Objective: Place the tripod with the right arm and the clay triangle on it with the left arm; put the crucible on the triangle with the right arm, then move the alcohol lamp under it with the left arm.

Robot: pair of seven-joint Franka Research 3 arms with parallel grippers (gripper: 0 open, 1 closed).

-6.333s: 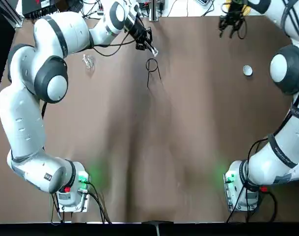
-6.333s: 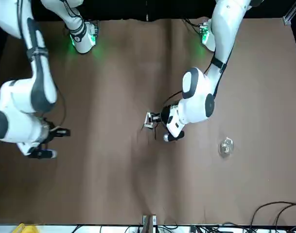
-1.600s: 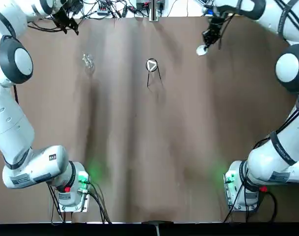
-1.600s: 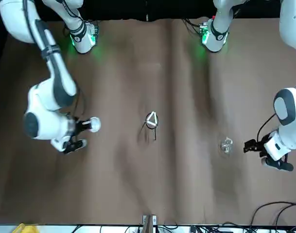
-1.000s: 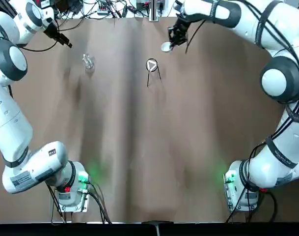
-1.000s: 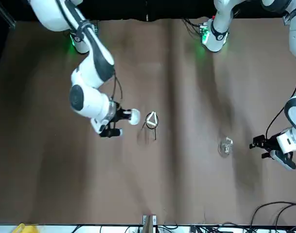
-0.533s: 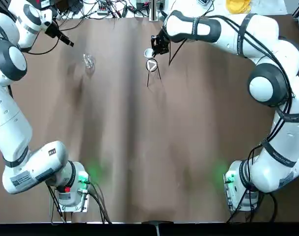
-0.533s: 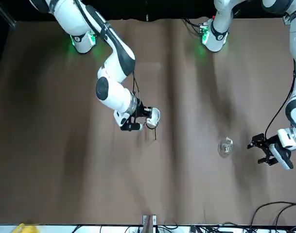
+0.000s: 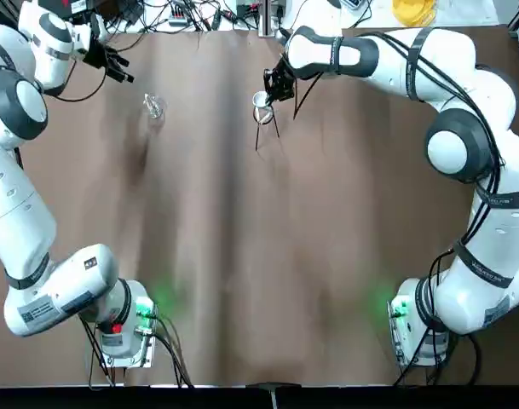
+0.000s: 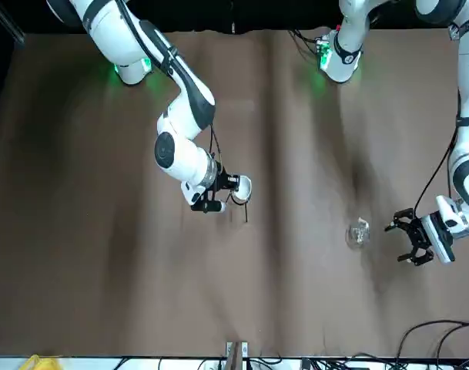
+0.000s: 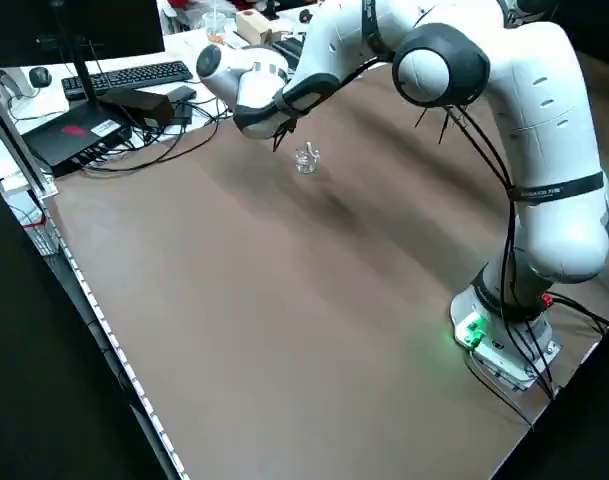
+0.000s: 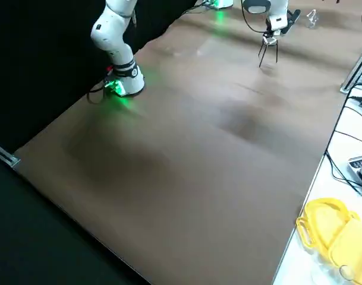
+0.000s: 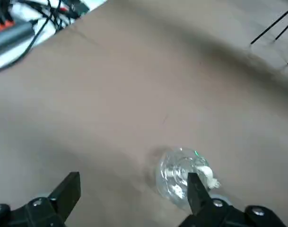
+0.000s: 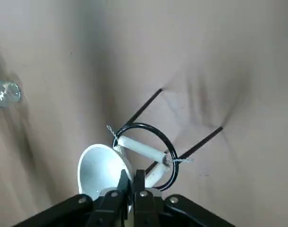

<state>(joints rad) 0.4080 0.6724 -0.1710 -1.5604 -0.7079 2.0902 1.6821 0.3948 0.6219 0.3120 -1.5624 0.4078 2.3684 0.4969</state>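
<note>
The black wire tripod stands at the far middle of the table with the white clay triangle lying across its ring. My right gripper is shut on the rim of the white crucible, holding it tilted at the ring's edge just above the triangle; the top view shows the crucible over the stand. The clear glass alcohol lamp sits on the table to the left. My left gripper hangs open just beyond the alcohol lamp, apart from it.
Cables, a keyboard and boxes lie past the table's far edge. A yellow object rests off the table on the right side. Brown cloth covers the table, and both arm bases stand near its front edge.
My right arm carried the crucible from the far right across to the tripod and now holds it right at the ring. My left gripper turned far round toward the lamp, fingers spread.
</note>
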